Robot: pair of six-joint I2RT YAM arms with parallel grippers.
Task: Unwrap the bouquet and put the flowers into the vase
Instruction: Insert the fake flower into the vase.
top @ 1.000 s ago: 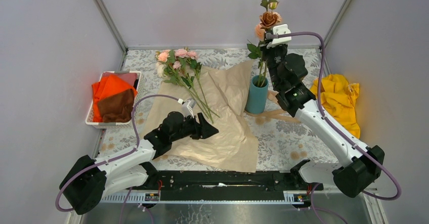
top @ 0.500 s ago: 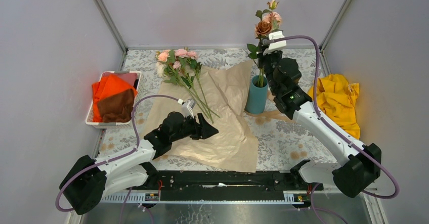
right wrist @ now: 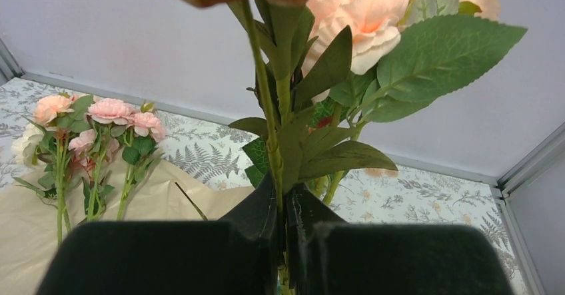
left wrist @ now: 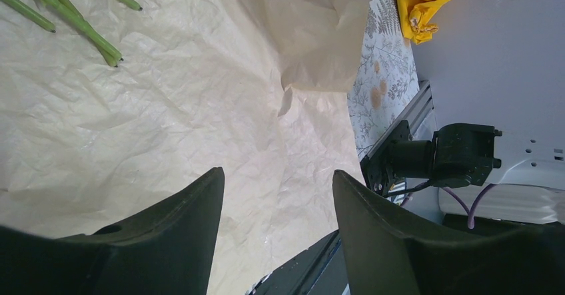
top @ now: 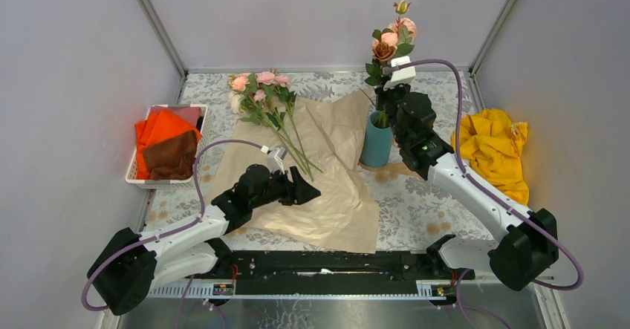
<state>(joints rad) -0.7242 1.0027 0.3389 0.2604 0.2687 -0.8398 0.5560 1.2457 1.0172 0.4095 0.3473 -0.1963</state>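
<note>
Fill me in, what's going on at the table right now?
The right gripper is shut on the stem of a single brown rose, holding it upright with its lower end in the blue vase. The left gripper hangs open over the unfolded wrapping paper, holding nothing. Other flowers lie on the paper's far left part, not yet in the vase.

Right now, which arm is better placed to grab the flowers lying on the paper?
Left. The left claw is open, hovering over the paper beside the loose flowers' stem ends. The right claw is shut on a stem at the vase.
</note>
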